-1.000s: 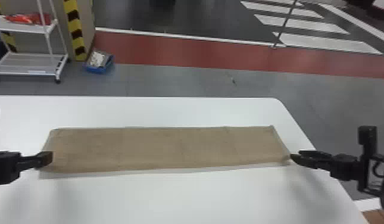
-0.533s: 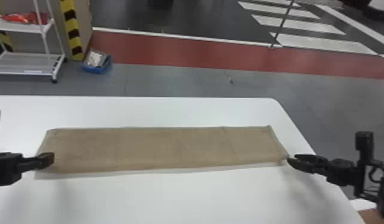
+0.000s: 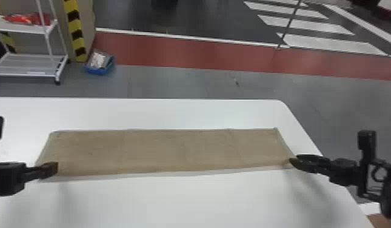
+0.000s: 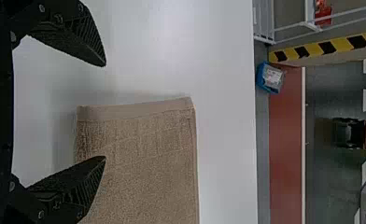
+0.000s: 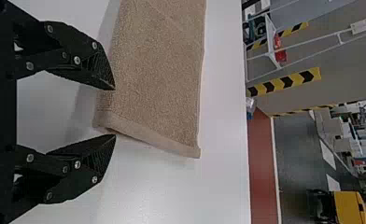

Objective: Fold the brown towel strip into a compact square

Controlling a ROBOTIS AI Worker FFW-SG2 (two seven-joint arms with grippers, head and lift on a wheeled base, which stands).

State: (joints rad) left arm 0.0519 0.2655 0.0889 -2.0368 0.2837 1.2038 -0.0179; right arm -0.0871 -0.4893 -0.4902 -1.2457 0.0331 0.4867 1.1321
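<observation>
The brown towel strip [image 3: 173,151] lies flat and lengthwise on a smooth white counter [image 3: 179,203], its surface slightly wrinkled, with a paler hem across each short end. Bare white counter runs along both long sides of the strip, and past its right end the counter's far corner is rounded.

The left gripper [image 3: 56,169] is at the strip's left end, its fingers spread, with the near corner between them in the left wrist view. The right gripper [image 3: 291,162] is at the strip's right end, its fingers also spread around the near corner in its wrist view. Whether either gripper touches the cloth, I cannot tell. Soft shadows fall on the counter beside both ends of the strip.

In the room beyond the strip's far side is grey floor [image 3: 179,82], then a red band [image 3: 188,51] edged in white, then darker floor with white stripes [image 3: 312,24] beyond the strip's right end. Beyond its left end stand a white wire shelf unit [image 3: 31,65] with red items [image 3: 29,18], black-and-yellow tape [image 3: 73,18] and a blue bin [image 3: 96,70].
</observation>
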